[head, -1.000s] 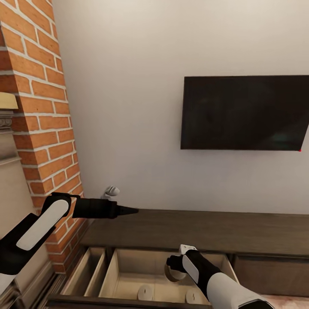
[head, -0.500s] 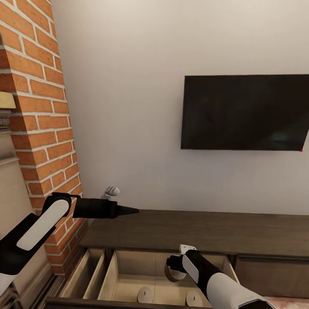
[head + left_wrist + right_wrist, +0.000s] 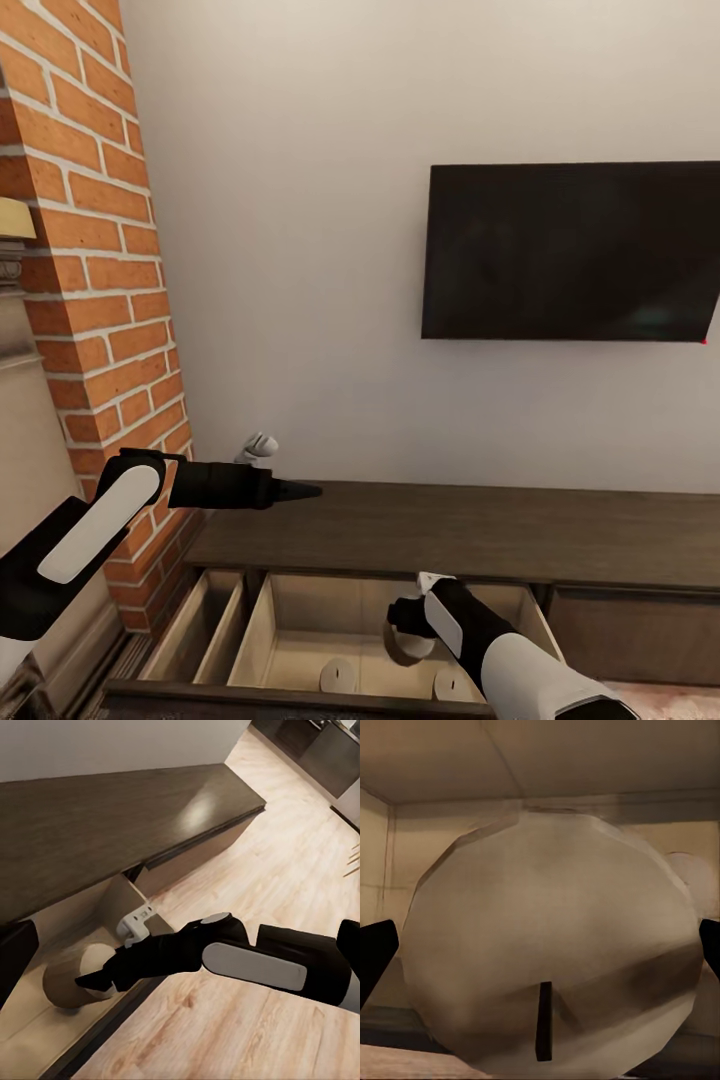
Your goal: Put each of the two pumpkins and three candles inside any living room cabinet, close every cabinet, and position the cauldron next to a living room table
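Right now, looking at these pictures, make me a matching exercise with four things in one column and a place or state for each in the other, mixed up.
Things:
1. Grey-beige stubby candle
2. Black flat television
3. Dark brown wood cabinet drawer
4. Left gripper

Places or states:
A. Hangs on the white wall
B. Pulled open, two more candles standing inside
C. Held between the right gripper's fingers
D. Hovers over the cabinet top, carrying nothing

Pairs: 1-C, 2-A, 3-B, 4-D
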